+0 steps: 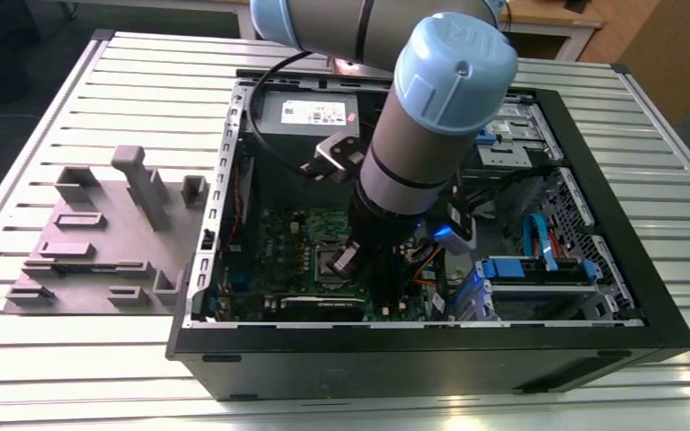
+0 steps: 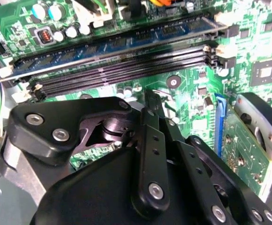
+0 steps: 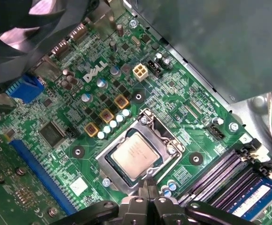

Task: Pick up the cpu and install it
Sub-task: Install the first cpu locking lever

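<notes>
Exterior view first: the arm [image 1: 411,153] reaches down into the open computer case [image 1: 441,350], and the gripper [image 1: 348,260] hangs low over the green motherboard [image 1: 285,238], right above the socket area. In the first wrist view the gripper's fingertips [image 3: 150,193] stand pressed together, holding nothing, with their tips just beside the socket's near edge and not touching the chip. The second wrist view shows the same black fingers [image 2: 150,140] closed into one narrow blade above the board.

The cpu [image 3: 136,155] already sits flat in the socket [image 3: 138,152], its silvery top facing up and square to the metal frame around it, which lies open around the chip rather than across it.

Some white lettering is printed on the board near the capacitors, and faint marks show on the cpu's top; a white label [image 1: 313,112] sits on the grey power supply [image 1: 315,115] in the exterior view.

Room is tight. The power supply's wall overhangs one side of the socket in the first wrist view, the memory slots [image 3: 229,176] run close along another, and a blue expansion slot [image 3: 40,171] lies further off. Outside the case, on the exterior view's left, the grey fixture [image 1: 100,238] rests on the slatted table [image 1: 57,359], well apart from the arm.
</notes>
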Action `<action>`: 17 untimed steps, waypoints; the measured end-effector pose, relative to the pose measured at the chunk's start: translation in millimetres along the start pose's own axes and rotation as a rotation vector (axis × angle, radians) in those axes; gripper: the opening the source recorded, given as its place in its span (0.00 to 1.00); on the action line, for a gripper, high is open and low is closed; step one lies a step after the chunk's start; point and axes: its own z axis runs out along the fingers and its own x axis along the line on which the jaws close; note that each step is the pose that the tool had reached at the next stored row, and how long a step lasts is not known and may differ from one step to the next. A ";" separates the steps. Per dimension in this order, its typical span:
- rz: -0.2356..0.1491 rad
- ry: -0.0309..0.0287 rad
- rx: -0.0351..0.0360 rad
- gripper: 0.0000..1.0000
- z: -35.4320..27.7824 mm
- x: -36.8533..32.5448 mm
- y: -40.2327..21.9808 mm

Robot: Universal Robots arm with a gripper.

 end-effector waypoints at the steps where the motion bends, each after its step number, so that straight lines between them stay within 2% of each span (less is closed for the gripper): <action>1: -0.002 -0.0001 0.0002 0.10 0.1 -0.5 -0.5; 15: -0.006 0.0004 0.0004 0.10 1.4 -0.5 -0.6; 17: -0.016 0.0013 0.0009 0.10 1.8 -0.6 -0.6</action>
